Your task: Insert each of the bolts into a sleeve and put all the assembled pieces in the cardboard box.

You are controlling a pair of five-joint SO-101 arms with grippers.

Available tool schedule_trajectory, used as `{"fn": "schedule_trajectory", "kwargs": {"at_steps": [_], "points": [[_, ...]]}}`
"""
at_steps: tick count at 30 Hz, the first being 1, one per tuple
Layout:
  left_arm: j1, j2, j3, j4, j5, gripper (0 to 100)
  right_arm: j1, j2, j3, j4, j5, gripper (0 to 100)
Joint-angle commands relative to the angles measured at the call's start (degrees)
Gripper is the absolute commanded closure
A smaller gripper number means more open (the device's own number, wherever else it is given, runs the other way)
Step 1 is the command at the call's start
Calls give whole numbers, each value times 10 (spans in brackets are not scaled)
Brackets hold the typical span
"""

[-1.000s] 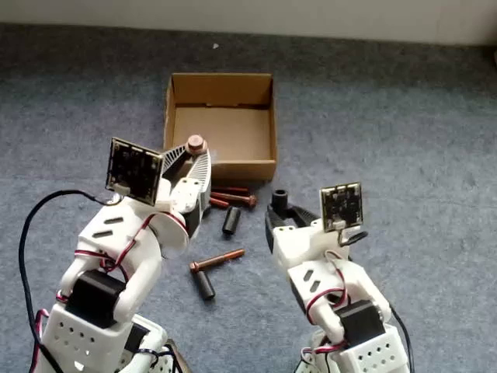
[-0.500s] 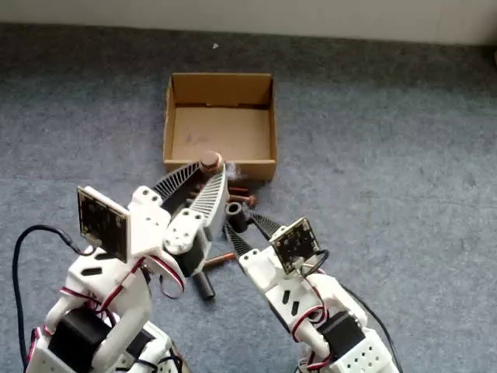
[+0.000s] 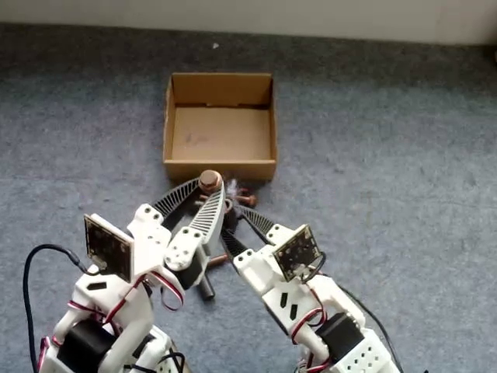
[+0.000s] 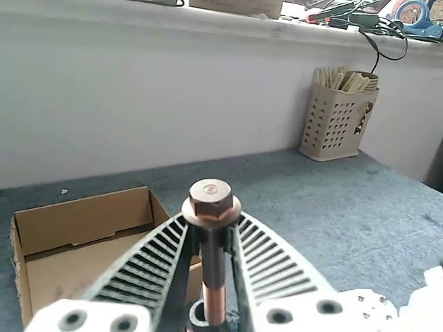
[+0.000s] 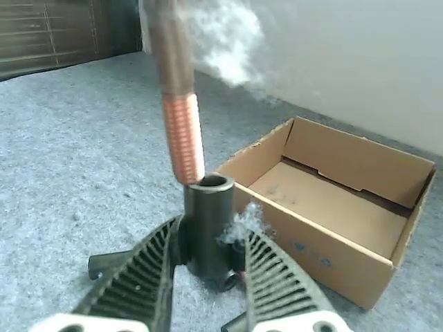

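Note:
My left gripper (image 3: 208, 189) is shut on a copper bolt (image 3: 208, 181), held upright with its head on top, just in front of the cardboard box (image 3: 264, 124). In the left wrist view the bolt (image 4: 211, 263) stands between the fingers. My right gripper (image 3: 231, 216) is shut on a black sleeve (image 5: 208, 221), held upright right under the bolt. The threaded tip of the bolt (image 5: 183, 142) touches the sleeve's open mouth at its rim. The box (image 5: 346, 187) is open with nothing in it.
Two loose bolts (image 3: 242, 197) lie in front of the box, and another bolt (image 3: 220, 259) lies partly under the arms. A spare black sleeve (image 3: 206, 290) lies on the grey carpet (image 3: 388, 155). A beige basket (image 4: 339, 117) stands by the wall.
The left gripper drew back from the box's front wall with the bolt. The right gripper swung left with the sleeve until it sat under the bolt's tip.

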Motion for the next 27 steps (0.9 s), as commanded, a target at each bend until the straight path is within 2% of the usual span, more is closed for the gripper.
{"fn": "schedule_trajectory", "kwargs": {"at_steps": [1,19,27], "points": [[-40,-4,21,-47,-5,992,-7,-15,2,-15,2,993],[-9,-9,32,-44,-5,992,-33,-14,-1,-14,2,993],[-3,-9,25,-6,-6,992,5,-14,-2,-15,2,993]]}}
